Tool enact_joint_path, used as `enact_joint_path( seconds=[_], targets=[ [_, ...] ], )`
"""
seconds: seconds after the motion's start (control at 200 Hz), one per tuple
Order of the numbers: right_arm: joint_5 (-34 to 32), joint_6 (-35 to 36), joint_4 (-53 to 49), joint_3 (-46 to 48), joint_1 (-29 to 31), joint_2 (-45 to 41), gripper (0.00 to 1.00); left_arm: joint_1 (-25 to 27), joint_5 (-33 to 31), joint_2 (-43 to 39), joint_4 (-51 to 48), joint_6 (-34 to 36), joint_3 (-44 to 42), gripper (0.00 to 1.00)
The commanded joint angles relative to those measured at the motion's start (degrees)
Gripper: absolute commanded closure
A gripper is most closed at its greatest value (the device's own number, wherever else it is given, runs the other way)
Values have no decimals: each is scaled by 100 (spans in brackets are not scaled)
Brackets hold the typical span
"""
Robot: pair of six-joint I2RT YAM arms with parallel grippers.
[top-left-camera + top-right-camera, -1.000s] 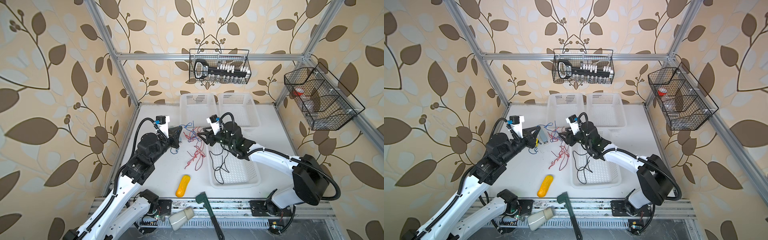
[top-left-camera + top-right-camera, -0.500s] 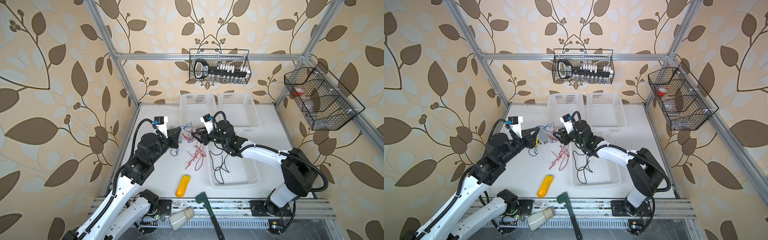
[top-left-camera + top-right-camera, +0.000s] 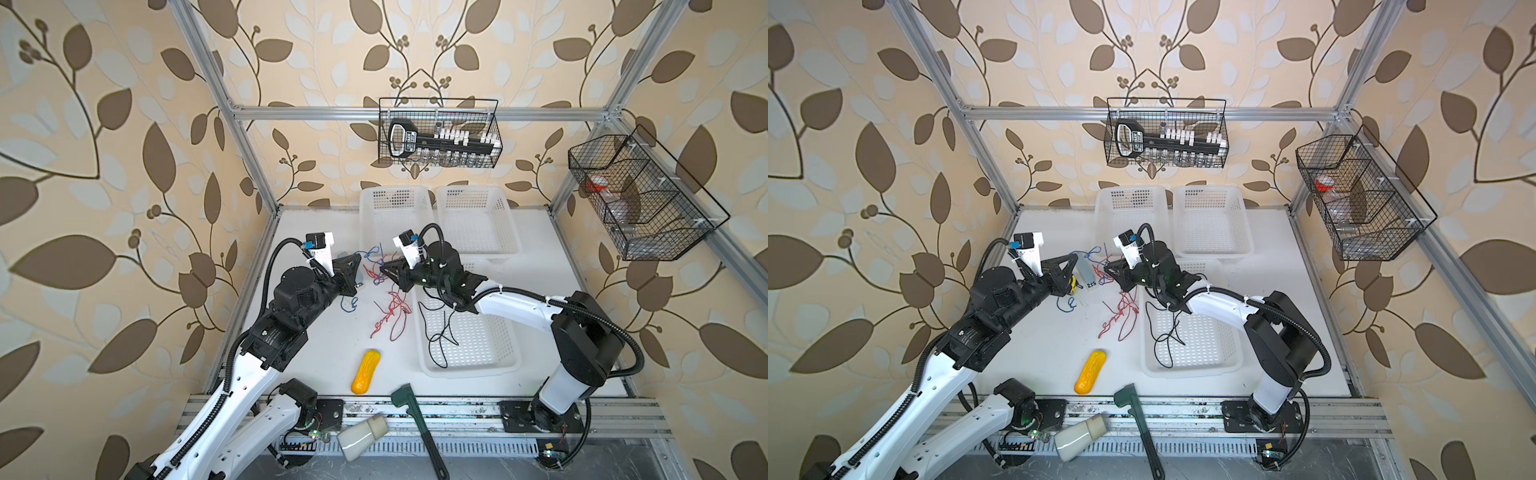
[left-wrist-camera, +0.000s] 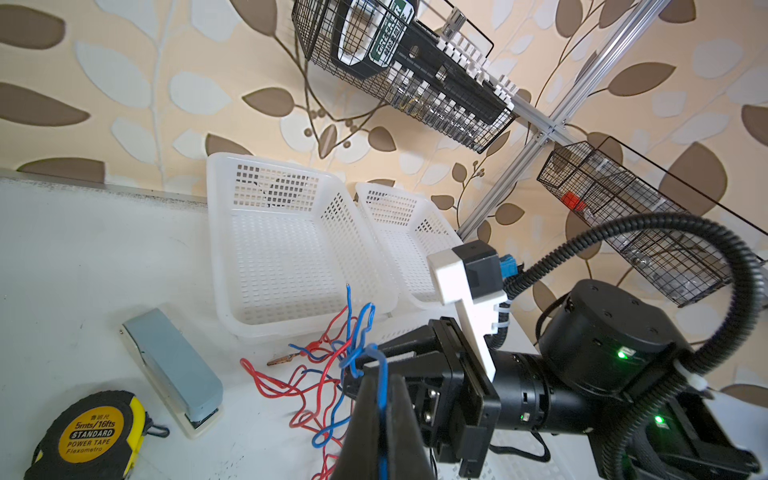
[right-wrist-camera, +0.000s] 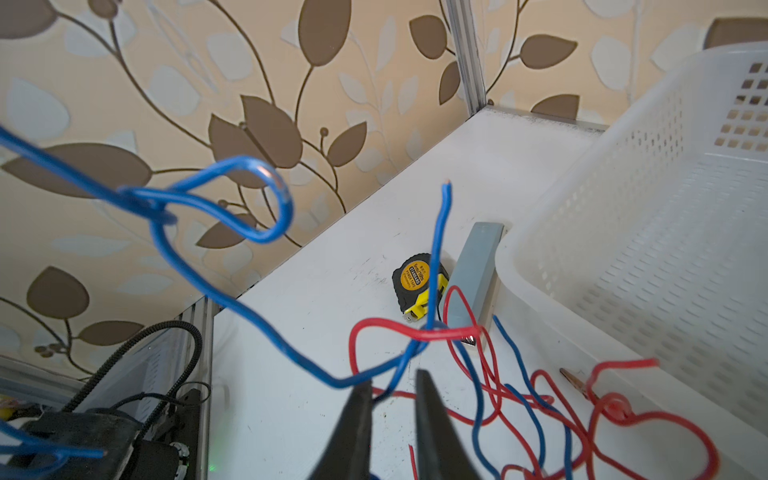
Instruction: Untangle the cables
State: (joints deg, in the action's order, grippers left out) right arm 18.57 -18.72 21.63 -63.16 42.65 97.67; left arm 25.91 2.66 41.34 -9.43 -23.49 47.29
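Observation:
The cables lie tangled mid-table: red cables [image 3: 392,307] [image 3: 1121,309], blue cables [image 3: 372,251] [image 4: 361,324] and a black cable [image 3: 436,332] lying in the near white basket [image 3: 469,368]. My left gripper [image 3: 358,259] [image 4: 380,376] is shut on a blue cable, which runs up between its fingers. My right gripper [image 3: 382,270] [image 5: 392,378] faces it from the right, close by. Its jaws stand a narrow gap apart, wider than the blue cable [image 5: 390,388] that passes between the fingertips. A knotted blue loop [image 5: 249,199] hangs in the air near it.
A yellow tape measure [image 4: 89,432] and a grey stapler [image 4: 174,365] lie left of the tangle. Two white baskets [image 3: 395,195] [image 3: 473,191] stand at the back. A yellow object [image 3: 365,371] and a green-handled tool [image 3: 415,415] lie near the front edge.
The right gripper has reached left into the tangle, towards the left gripper, and its jaws have narrowed around a blue cable. The left gripper has stayed shut and barely moved.

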Motion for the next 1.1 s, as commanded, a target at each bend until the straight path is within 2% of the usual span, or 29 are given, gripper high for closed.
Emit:
enact_joint_path(
  seconds=[0.0,0.04,0.25,0.34,0.565,0.7,0.835,0.955,1.095],
  targets=[
    [-101,159,-83,-241,24,151,96,42,-41,-182,109,-120,269,100],
    [-161,243,-165,-251,20,148,100,37,-49,-209,-14,-120,308,100],
    [-637,687,-509,-176,7,7,100,35,-393,-156,-1484,60,668,100],
    [-831,772,-572,-162,-35,-11,100,42,-283,-17,-2016,89,803,100],
    [-644,846,-572,-101,-134,-171,100,43,337,533,-3159,152,1077,100],
    [-421,980,-647,-7,-141,-386,100,40,383,614,-3420,108,944,100],
    [-467,1082,-815,83,-221,-548,100,45,334,692,-3610,12,811,100],
    [-420,841,-757,232,-499,-638,100,42,-116,798,-3982,-109,834,100],
    [-415,594,-620,406,-728,-750,100,40,-1417,694,-4440,-515,922,100]
  ],
)
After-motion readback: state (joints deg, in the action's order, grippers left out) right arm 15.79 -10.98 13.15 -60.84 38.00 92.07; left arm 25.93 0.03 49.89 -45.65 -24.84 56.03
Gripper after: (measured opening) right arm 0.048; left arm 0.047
